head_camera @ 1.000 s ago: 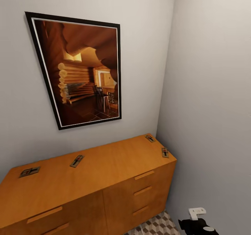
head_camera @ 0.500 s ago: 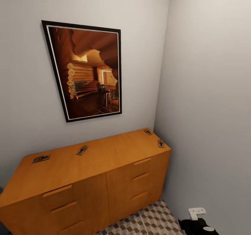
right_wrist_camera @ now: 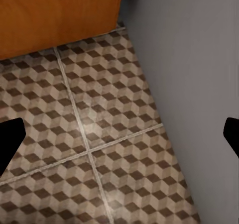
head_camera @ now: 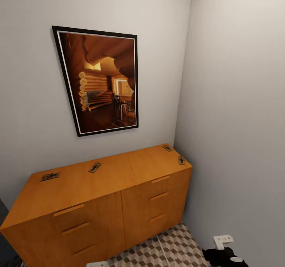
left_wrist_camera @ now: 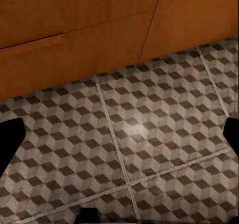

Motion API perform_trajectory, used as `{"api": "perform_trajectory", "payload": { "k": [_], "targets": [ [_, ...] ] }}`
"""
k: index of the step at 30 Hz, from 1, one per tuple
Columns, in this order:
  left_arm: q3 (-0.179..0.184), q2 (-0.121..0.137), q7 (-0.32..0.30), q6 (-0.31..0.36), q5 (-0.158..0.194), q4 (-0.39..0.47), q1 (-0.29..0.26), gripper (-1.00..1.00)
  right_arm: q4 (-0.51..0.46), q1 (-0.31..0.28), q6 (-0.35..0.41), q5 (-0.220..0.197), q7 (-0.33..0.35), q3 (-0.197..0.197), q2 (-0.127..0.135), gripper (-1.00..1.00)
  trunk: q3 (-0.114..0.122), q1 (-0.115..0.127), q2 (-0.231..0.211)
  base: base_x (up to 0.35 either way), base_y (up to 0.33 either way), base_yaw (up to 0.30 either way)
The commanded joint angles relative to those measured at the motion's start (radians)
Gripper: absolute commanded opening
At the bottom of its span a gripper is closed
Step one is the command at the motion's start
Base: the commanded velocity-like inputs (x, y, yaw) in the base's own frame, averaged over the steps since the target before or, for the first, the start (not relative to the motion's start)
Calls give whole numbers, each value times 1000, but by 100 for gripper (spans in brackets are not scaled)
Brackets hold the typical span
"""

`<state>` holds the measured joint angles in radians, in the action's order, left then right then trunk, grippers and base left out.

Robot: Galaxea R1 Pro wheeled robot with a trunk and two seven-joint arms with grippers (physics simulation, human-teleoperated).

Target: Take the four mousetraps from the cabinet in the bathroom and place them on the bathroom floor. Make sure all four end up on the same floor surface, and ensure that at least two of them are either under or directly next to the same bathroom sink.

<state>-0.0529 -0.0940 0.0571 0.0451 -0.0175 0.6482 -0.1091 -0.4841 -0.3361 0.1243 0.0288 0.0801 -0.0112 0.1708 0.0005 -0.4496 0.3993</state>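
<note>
Cabinet: the orange-brown cabinet (head_camera: pixel 103 203) fills the lower left and centre of the head view, set against the back wall in the corner; its drawer fronts are shut.
Mousetraps: four lie on its flat top, well apart; one (head_camera: pixel 50 176) at far left; one (head_camera: pixel 95 167) left of centre; one (head_camera: pixel 168 148) at the right back corner; one (head_camera: pixel 181 160) near the right front edge.
Floor: the cube-patterned bathroom floor (head_camera: pixel 170 251) shows at the lower centre.
Wall: a framed picture (head_camera: pixel 103 81) hangs upper left of centre.
Left fingers: the left gripper (left_wrist_camera: pixel 119 139) shows dark tips at both edges of its wrist view, spread wide over bare tiles; nothing between.
Right fingers: the right gripper (right_wrist_camera: pixel 119 139) likewise spread apart, empty, by the grey wall (right_wrist_camera: pixel 199 59).
</note>
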Motion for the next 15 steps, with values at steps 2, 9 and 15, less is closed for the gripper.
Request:
{"api": "perform_trajectory", "payload": {
  "k": [2, 9, 15],
  "targets": [
    [4, -4, 0, 12, -1, 31, 0, 100, -11, 0, 8, 4, 4, -2, 0, 100, 0, 0, 1, -3, 0, 0],
    [76, -65, 1, 304, -1, 390, 0, 100, -229, 0, 85, 1, 6, -2, -5, 100, 0, 0, 1, 0, 0, 0],
    [153, -78, 1, 471, 0, 665, 0, 100, -429, -1, 169, -7, 6, -1, -14, 100, 0, 0, 1, 0, 0, 0]
  ]
}}
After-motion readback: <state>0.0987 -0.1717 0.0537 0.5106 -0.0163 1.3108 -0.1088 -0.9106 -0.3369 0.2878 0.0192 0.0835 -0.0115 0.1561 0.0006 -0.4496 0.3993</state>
